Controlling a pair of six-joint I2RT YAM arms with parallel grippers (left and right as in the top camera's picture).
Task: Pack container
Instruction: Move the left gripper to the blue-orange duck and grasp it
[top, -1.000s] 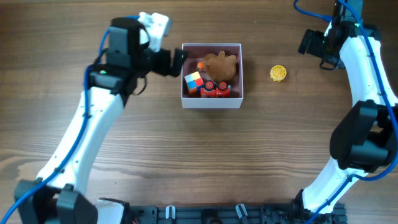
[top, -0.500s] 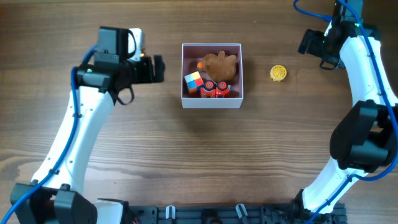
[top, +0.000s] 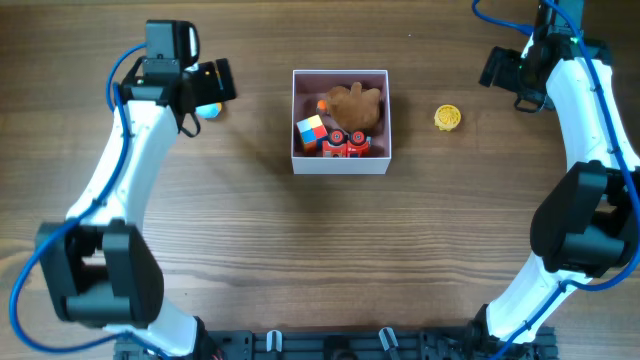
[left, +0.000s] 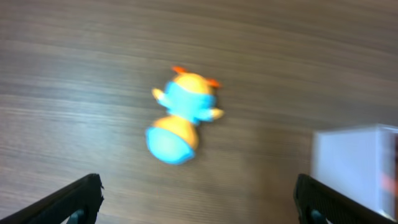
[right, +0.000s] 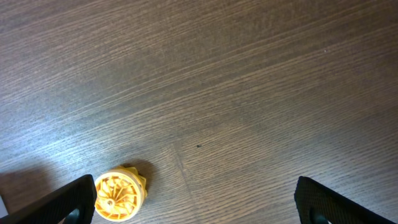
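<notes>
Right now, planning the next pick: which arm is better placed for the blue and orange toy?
Left. The left gripper, open, hangs near the toy; the right gripper is beyond the box, by the yellow wheel.

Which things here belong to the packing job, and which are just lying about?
Job: container, holding brown plush, colour cube, red toy; likely next, blue-orange toy and yellow wheel.
Lying about: only the black rail along the near edge.

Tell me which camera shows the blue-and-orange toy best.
Left wrist: the blue-and-orange toy sits whole and mid-frame, though blurred. Overhead shows only a sliver of it, mostly hidden under the left hand. Right wrist does not show it.
</notes>
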